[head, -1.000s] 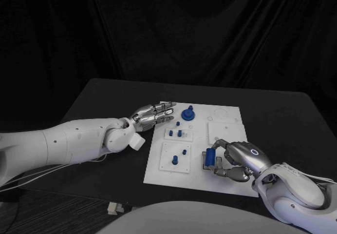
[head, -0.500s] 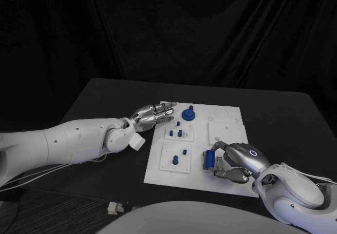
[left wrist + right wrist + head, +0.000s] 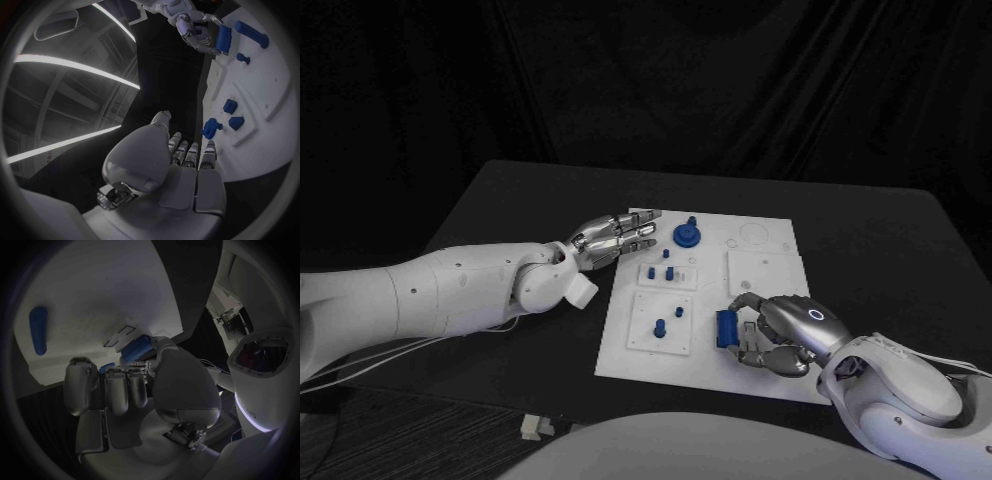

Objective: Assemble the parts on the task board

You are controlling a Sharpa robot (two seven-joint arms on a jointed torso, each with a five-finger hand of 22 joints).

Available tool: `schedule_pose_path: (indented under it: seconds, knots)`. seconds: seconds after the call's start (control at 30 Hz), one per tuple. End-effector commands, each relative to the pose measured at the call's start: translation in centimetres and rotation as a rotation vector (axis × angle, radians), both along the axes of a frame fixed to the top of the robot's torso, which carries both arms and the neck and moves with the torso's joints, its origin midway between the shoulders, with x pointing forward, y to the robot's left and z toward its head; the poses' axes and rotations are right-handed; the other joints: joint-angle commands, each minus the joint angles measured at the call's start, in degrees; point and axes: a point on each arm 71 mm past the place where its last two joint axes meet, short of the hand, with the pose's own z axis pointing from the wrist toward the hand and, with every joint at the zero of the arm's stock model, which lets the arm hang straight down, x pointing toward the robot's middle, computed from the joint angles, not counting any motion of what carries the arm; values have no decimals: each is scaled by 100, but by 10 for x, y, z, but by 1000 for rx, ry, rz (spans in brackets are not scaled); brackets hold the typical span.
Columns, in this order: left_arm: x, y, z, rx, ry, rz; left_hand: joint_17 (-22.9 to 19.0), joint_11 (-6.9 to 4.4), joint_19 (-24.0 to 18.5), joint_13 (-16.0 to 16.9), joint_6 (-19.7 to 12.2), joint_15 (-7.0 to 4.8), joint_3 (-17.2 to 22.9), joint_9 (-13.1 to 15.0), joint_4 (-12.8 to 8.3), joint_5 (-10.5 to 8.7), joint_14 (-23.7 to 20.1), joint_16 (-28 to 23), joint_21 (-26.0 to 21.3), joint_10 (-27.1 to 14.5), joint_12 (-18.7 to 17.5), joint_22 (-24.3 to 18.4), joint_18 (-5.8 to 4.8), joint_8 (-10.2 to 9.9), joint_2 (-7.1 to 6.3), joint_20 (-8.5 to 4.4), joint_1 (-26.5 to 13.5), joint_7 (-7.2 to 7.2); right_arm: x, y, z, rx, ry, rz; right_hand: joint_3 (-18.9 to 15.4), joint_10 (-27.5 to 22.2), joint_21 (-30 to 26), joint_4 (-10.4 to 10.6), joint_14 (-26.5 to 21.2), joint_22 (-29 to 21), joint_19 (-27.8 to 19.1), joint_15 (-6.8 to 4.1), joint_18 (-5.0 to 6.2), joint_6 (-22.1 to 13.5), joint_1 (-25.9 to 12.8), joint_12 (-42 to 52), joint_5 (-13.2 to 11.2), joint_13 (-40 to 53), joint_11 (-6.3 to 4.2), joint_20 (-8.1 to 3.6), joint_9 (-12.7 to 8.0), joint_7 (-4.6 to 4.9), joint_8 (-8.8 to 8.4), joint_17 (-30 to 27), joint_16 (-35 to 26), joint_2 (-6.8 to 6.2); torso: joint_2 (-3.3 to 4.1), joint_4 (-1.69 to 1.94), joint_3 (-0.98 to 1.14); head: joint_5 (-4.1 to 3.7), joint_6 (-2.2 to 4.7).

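The white task board (image 3: 759, 268) lies in the middle of the black table. My right hand (image 3: 785, 330) is at the board's near right part and grips a blue block (image 3: 728, 327) between thumb and fingers; the same block (image 3: 135, 350) shows ahead of the palm (image 3: 137, 390) in the right wrist view. My left hand (image 3: 615, 238) hovers at the board's far left corner, fingers stretched out and holding nothing. A blue round knob (image 3: 687, 235) stands just beyond those fingers. Small blue pegs (image 3: 666, 271) stand in the left-hand plates.
More blue pegs (image 3: 678, 312) stand in the near left plate. In the left wrist view, blue pieces (image 3: 211, 128) lie close to my left hand (image 3: 181, 165), with the right hand (image 3: 197, 32) and its block (image 3: 223, 39) farther off. A long blue piece (image 3: 38, 331) stands upright on the board.
My right hand has shifted slightly to the left and down with the blue block in it. The left hand has not moved.
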Motion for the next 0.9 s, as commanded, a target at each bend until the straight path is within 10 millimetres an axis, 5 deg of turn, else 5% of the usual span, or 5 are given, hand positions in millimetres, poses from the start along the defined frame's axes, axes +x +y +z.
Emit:
schedule_pose_path:
  seconds: [0.03,0.13,0.37,0.67,0.9]
  knots:
    - [-1,-2,1,-19,-2,-6,-6,43,-13,7,9,9,2,9,-44,16,-2,-21,21,-8,20,2,107,27,41,33,-6,31,-2,1,-2,-9,13,6,-104,598,-34,-2,569,1141,72,57,99,-70,1,36,-238,1508,50,32,-6,-4,-102,1402,-11,-64,-2,-7,1,10,0]
    - [-1,-2,0,-19,-2,-6,-6,43,-13,7,9,9,2,9,-44,16,-2,-21,21,-8,20,2,107,27,41,33,-6,31,-2,0,-2,-8,12,3,-350,598,-41,16,568,1138,67,79,101,-161,-6,36,-1166,1508,72,54,5,17,-215,1398,-13,-128,-3,-7,0,14,0]
    - [-1,-2,0,-18,-1,-6,-6,47,-14,7,18,7,4,10,-46,15,-2,-21,21,-7,20,0,108,32,42,31,-14,37,-2,0,-1,-1,3,-2,-589,598,-51,36,566,1134,61,89,104,-266,-22,36,-1820,1508,82,67,5,28,-310,1392,-15,-330,4,-6,2,10,0]
    - [-1,-1,0,-18,-1,-4,-6,47,-14,7,18,7,4,10,-46,15,-2,-21,21,-7,20,0,108,32,42,31,-14,37,-2,-2,1,9,-13,-14,-718,598,-47,47,566,1136,64,108,103,-246,-109,36,-2156,1508,108,81,6,59,-336,1391,-15,-480,2,-6,2,4,0]
    - [-1,0,0,-18,-2,-2,-6,47,-14,7,18,7,4,10,-46,15,-2,-21,21,-7,20,0,108,32,42,31,-14,37,-4,-5,8,58,-60,-20,-1171,598,-45,67,564,1135,59,95,103,-555,-436,36,-3104,1508,91,72,-9,47,-569,1381,-19,-977,-3,-7,5,20,0]
